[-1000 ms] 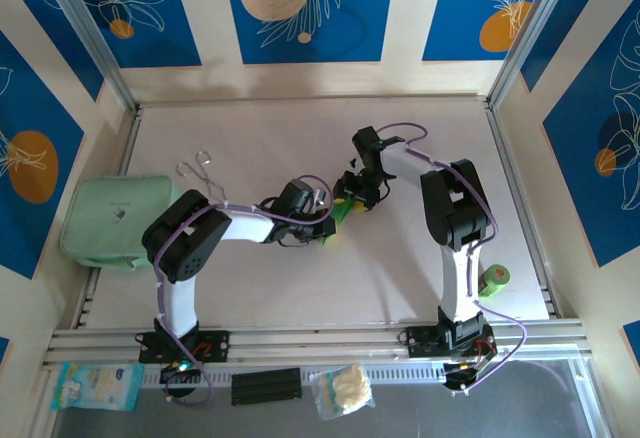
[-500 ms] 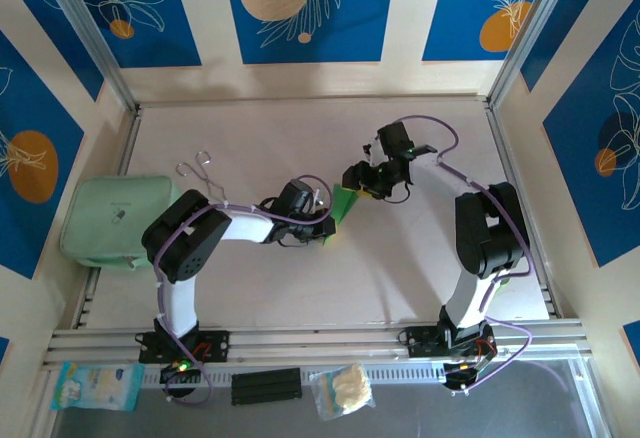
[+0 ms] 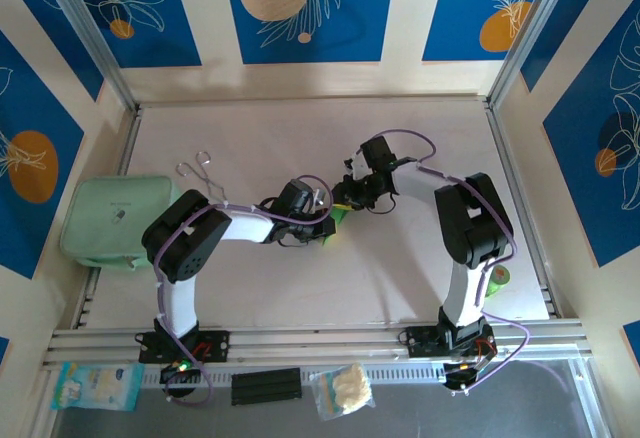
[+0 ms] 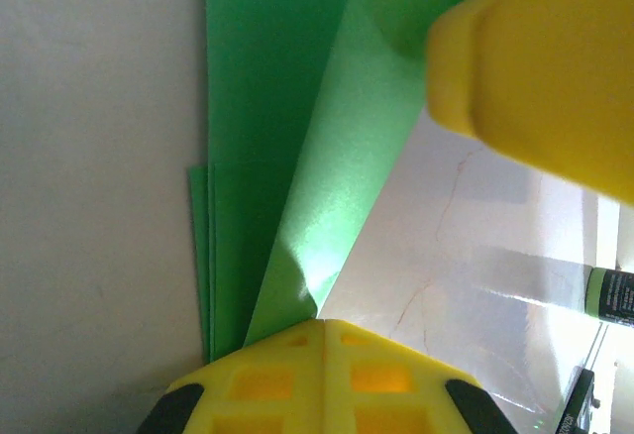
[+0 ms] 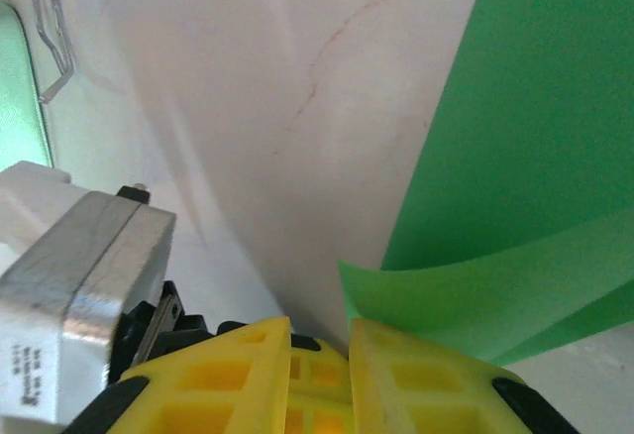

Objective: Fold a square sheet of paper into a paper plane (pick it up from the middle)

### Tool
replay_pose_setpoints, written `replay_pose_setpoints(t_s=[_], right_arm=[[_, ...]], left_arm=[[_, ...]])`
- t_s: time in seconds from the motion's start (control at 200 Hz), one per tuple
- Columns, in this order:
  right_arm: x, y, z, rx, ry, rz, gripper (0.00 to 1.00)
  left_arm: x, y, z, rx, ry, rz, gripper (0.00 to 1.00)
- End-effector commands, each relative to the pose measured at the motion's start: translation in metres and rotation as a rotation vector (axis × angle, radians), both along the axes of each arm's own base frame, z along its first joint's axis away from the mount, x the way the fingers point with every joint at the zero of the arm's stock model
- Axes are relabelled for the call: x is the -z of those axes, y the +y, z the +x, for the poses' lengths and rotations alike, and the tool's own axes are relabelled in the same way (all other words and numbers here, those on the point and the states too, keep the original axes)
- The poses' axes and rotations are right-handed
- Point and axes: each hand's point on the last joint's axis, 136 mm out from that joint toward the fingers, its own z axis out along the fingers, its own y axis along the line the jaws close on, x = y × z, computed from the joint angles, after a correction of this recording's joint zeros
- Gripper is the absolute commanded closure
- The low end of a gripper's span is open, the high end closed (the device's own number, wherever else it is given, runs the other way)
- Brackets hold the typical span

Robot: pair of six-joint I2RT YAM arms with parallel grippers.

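Observation:
The square sheet of paper (image 3: 342, 214) lies mid-table, bright green and partly folded into long layers (image 4: 263, 107). One flap (image 4: 367, 127) stands up off the flat layers. My left gripper (image 3: 324, 224) is shut, and its yellow fingertips (image 4: 287, 370) rest on the near end of the sheet; I cannot tell whether any paper is pinched between them. My right gripper (image 3: 346, 198) meets it from the far right. Its jaws (image 5: 320, 330) stand a narrow gap apart, with the corner of the curled flap (image 5: 475, 290) lying just over the right finger. One right finger (image 4: 545, 67) overlaps the flap's top.
A pale mint pouch (image 3: 112, 220) lies at the table's left edge, with a wire tool (image 3: 195, 168) behind it. A small green roll (image 3: 497, 276) sits by the right arm's base. The left arm's silver wrist block (image 5: 84, 256) is close beside my right fingers.
My right gripper swung out to the right, came back onto the paper's far end, and narrowed its jaws. The left gripper stayed shut in place.

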Motion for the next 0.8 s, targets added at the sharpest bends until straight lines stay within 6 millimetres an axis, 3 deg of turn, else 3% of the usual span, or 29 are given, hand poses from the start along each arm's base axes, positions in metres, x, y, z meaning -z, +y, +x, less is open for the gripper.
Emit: replay_pose_setpoints(t_s=[0.0,0.79], right_arm=[[0.005,0.001,0.000,-0.008,0.006,0.009,0.77],[0.039,-0.004,0.004,-0.004,0.074,-0.045,0.80]], left_arm=[[0.019,0.014,-0.006,-0.022,0.056,0.051,0.99],[0.018,0.015,-0.007,-0.024,0.057,0.045,1.00]])
